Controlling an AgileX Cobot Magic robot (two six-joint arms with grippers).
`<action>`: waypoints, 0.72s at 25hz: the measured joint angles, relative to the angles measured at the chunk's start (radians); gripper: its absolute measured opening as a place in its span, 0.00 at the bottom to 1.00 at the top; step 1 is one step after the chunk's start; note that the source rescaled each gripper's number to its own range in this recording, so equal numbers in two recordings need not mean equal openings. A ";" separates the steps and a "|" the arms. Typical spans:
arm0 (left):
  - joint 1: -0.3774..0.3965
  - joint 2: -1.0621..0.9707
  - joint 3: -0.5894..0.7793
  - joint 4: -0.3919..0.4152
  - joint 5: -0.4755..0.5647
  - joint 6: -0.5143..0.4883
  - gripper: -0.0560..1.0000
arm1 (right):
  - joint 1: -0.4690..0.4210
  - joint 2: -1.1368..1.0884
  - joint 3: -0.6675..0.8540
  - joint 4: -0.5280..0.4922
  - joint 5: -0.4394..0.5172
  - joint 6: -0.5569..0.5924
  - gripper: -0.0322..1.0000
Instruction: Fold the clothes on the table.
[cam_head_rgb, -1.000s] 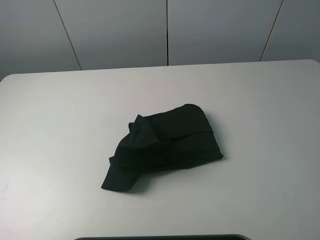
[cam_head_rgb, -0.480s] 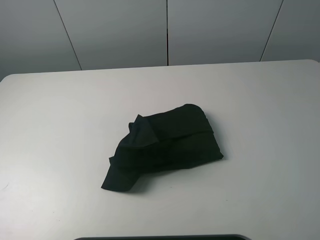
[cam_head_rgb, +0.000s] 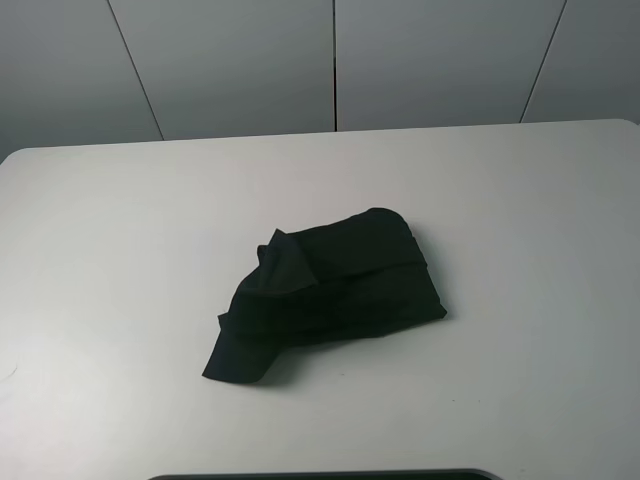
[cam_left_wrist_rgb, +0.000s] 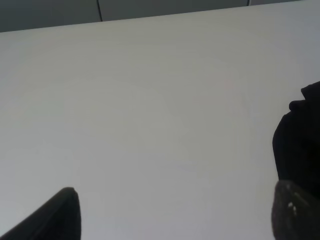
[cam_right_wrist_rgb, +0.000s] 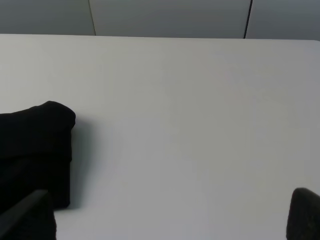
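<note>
The black T-shirt (cam_head_rgb: 335, 285) lies crumpled in a loose heap at the middle of the white table (cam_head_rgb: 120, 250), with one flap sticking out toward the front left. No print shows. Neither arm shows in the exterior high view. In the left wrist view my left gripper (cam_left_wrist_rgb: 175, 215) is open and empty, its fingers wide apart over bare table, with the shirt (cam_left_wrist_rgb: 300, 135) off to one side. In the right wrist view my right gripper (cam_right_wrist_rgb: 165, 217) is open and empty, with the shirt (cam_right_wrist_rgb: 32, 140) beside one finger.
Grey wall panels (cam_head_rgb: 330, 60) stand behind the table's far edge. A dark strip (cam_head_rgb: 320, 475) shows at the table's front edge. Bare white tabletop surrounds the shirt on all sides.
</note>
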 joint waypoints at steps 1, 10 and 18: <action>0.000 0.000 0.000 0.000 0.000 0.000 0.99 | 0.000 0.000 0.000 0.000 0.000 0.000 1.00; 0.000 0.000 0.000 0.000 0.000 0.000 0.99 | 0.000 0.000 0.000 0.000 0.000 0.000 1.00; 0.000 0.000 0.000 0.000 0.000 0.000 0.99 | 0.000 0.000 0.000 0.000 0.000 0.000 1.00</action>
